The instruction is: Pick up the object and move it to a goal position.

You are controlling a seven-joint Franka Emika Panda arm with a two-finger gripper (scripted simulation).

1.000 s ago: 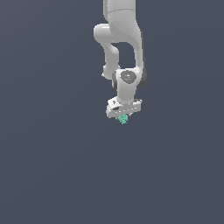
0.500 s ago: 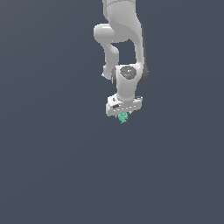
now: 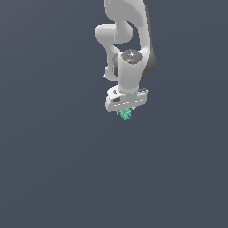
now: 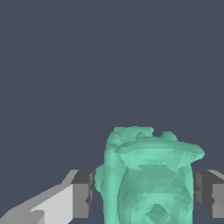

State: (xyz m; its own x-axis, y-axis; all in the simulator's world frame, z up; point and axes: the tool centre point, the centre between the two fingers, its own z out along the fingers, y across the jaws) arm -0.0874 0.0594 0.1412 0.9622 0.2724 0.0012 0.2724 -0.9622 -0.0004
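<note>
The object [image 3: 126,114] is a small teal-green lumpy, faceted thing hanging just under the white gripper [image 3: 126,111] in the exterior view. In the wrist view the object [image 4: 148,175] fills the space between the two dark finger pads [image 4: 82,192], which press on both its sides. The gripper [image 4: 144,192] is shut on it. The object's upper part is hidden behind the white hand in the exterior view.
The white arm [image 3: 129,40] reaches down from the top of the exterior view. A plain dark grey surface [image 3: 53,169] spreads all around with nothing else on it.
The wrist has turned and the hand with the object has risen slightly in the exterior view. The grip on the object is unchanged.
</note>
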